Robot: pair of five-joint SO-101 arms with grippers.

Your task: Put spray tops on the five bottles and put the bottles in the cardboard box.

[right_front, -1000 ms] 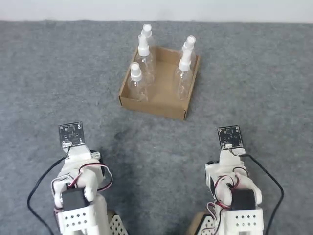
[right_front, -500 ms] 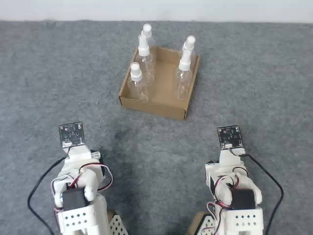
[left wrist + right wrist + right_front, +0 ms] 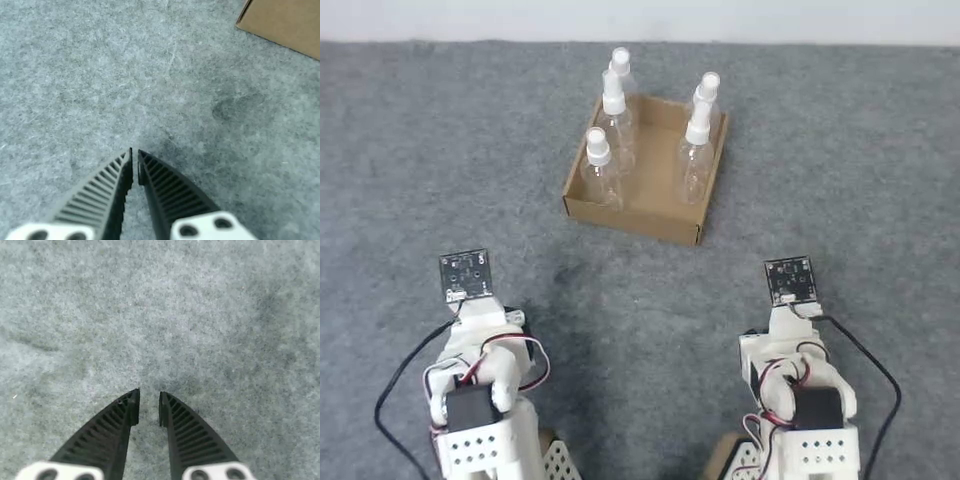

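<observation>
The cardboard box (image 3: 630, 216) sits on the grey carpet at the back middle. Several clear bottles stand upright inside it, each with a white spray top: one at the front left (image 3: 600, 172), one behind it (image 3: 618, 122), and one on the right side (image 3: 695, 152) among them. My left arm (image 3: 468, 300) is drawn back at the near left, and its gripper (image 3: 134, 152) is shut on nothing over bare carpet. My right arm (image 3: 790, 300) is drawn back at the near right. Its gripper (image 3: 149, 396) holds nothing, with only a thin slit between the fingers.
Grey carpet (image 3: 640, 290) covers the whole table between the arms and the box. A corner of the box (image 3: 285, 20) shows in the left wrist view, well beyond the fingertips. A pale wall edge (image 3: 640, 20) runs along the back.
</observation>
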